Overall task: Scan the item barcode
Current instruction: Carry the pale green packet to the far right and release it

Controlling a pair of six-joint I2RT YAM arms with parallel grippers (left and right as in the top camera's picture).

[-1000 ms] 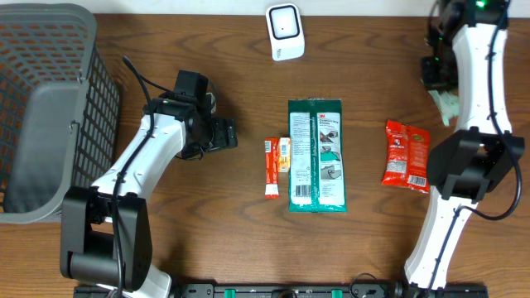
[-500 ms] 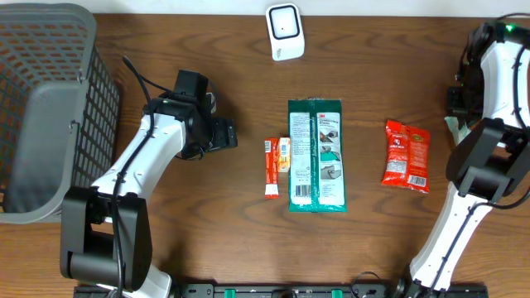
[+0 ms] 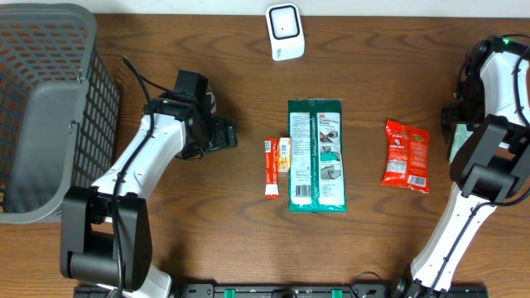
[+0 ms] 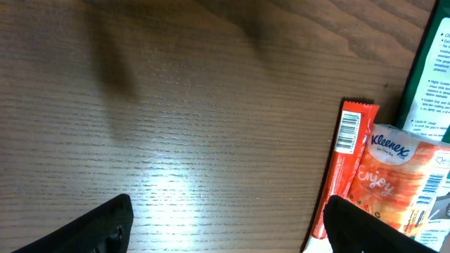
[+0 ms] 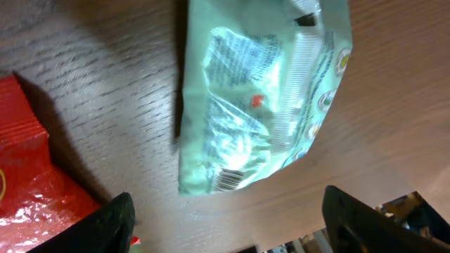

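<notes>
One pale green packet [image 5: 260, 105] lies flat on the tabletop [image 5: 105, 63], far right in the overhead frame. Its long axis runs up the right wrist frame, leaning right, with the barcode end at lower left. The right tool [image 5: 228, 221] is spread wide and isn't touching it. A red snack bag [image 5: 28, 190] sits just left. The left tool [image 4: 228, 225] is apart too, holding nothing.

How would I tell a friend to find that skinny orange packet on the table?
Find the big green packet in the middle of the wooden table. On its side facing the grey basket lie two small packs; the skinny orange packet is the outer one. It is long and narrow with a barcode at one end, unlike the stubby Kleenex pack beside it.
</notes>
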